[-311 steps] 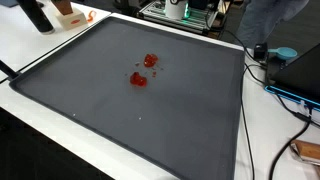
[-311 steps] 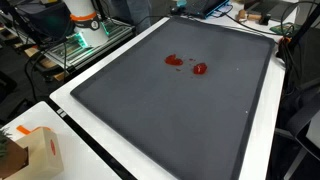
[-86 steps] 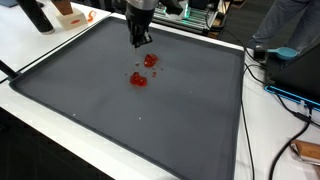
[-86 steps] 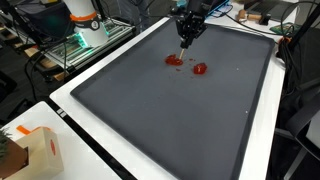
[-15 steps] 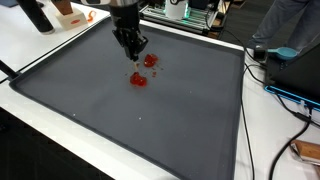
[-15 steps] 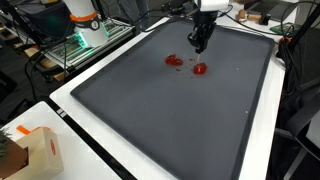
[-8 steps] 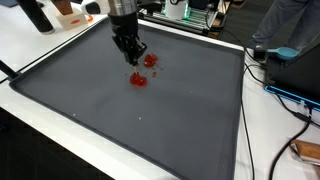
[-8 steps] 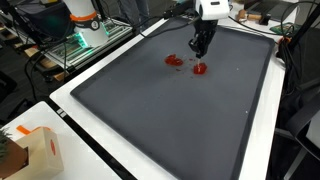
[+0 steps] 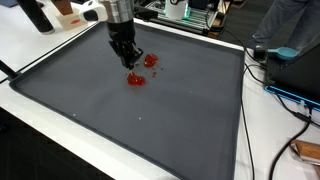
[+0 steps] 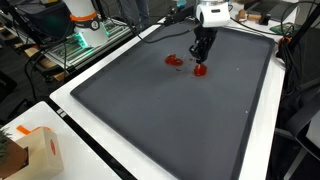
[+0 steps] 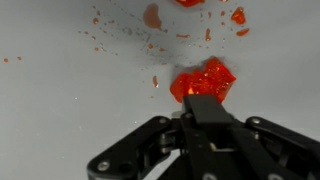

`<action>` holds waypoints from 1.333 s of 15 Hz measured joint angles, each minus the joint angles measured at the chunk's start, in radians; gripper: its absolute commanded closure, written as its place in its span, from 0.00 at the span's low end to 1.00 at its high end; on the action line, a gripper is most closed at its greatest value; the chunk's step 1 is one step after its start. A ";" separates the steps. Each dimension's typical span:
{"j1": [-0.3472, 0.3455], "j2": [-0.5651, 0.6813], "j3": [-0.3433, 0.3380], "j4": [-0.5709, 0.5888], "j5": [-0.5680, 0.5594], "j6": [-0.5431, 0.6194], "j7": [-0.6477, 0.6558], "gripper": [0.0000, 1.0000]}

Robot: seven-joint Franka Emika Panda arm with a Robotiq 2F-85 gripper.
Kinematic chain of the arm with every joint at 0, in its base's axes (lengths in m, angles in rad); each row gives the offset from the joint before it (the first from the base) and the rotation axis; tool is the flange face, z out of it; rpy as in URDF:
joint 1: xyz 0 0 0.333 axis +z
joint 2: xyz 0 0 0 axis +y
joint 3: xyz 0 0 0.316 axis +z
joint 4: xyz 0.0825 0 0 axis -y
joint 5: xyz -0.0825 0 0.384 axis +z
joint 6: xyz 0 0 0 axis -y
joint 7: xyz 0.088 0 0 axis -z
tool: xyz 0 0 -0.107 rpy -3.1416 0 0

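Grey mat point(image 9: 190, 115), hand point(image 9: 131, 66) pinched together at red lump point(image 9: 136, 81), red bits point(image 9: 150, 60) beside.

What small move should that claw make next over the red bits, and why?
Probably a short drop down: the gripper sits just above one red lump on the gray mat, and the wrist view shows that lump right beyond its fingertips. Whether it is open is unclear.

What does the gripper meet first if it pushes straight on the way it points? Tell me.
Most likely the red lump, right ahead of the gripper in the wrist view, with the grey mat under it. The gap between them is unclear.
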 measured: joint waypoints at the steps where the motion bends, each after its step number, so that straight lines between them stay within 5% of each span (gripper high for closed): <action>1: 0.000 0.005 -0.001 0.003 -0.004 0.001 0.000 0.97; 20: 0.006 -0.009 -0.006 0.028 -0.018 0.000 0.000 0.97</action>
